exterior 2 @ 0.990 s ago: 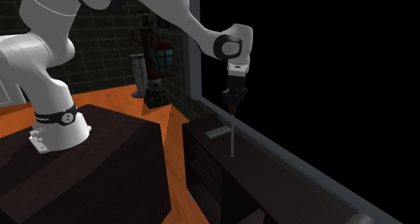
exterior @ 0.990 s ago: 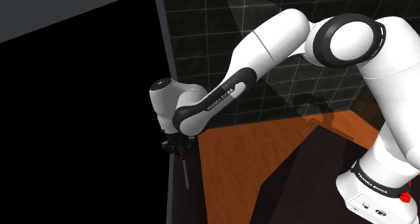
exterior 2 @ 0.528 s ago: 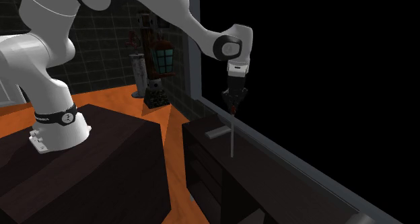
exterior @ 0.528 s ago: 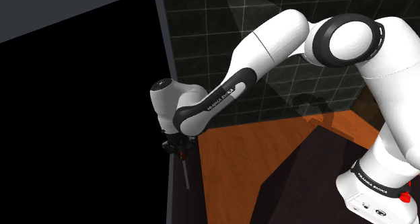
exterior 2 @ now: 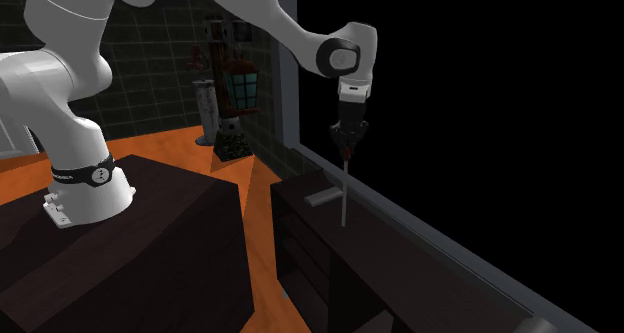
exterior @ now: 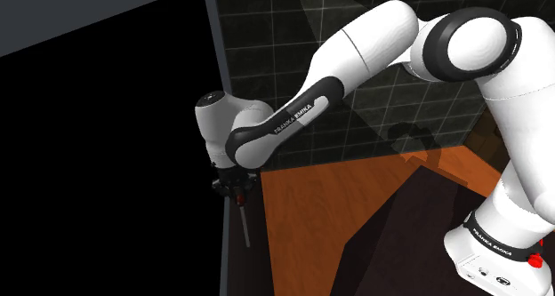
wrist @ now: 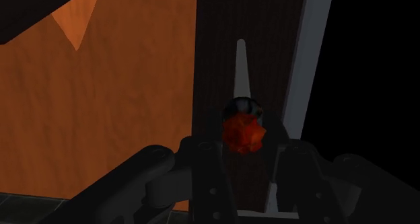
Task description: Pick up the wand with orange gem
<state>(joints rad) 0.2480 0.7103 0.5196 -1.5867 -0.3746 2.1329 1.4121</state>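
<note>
The wand (exterior 2: 344,196) is a thin pale shaft that hangs straight down from my gripper (exterior 2: 346,153), its lower tip a little above the dark narrow table (exterior 2: 370,256). My gripper is shut on the wand's top end. In the wrist view the orange gem (wrist: 243,132) sits clasped between the black fingers (wrist: 205,163), and the shaft (wrist: 240,68) points away over the tabletop. In the shoulder view the gripper (exterior: 237,189) hangs beside the grey wall edge, with the wand (exterior: 243,228) below it.
A small flat grey piece (exterior 2: 323,196) lies on the dark table near the wand's tip. A lantern (exterior 2: 240,89) and a grey column (exterior 2: 208,111) stand on the orange floor (exterior 2: 180,146) behind. A grey ledge (exterior 2: 430,236) borders the black area.
The hand has risen slightly with the wand still clasped, so the wand's tip hangs a little higher above the table.
</note>
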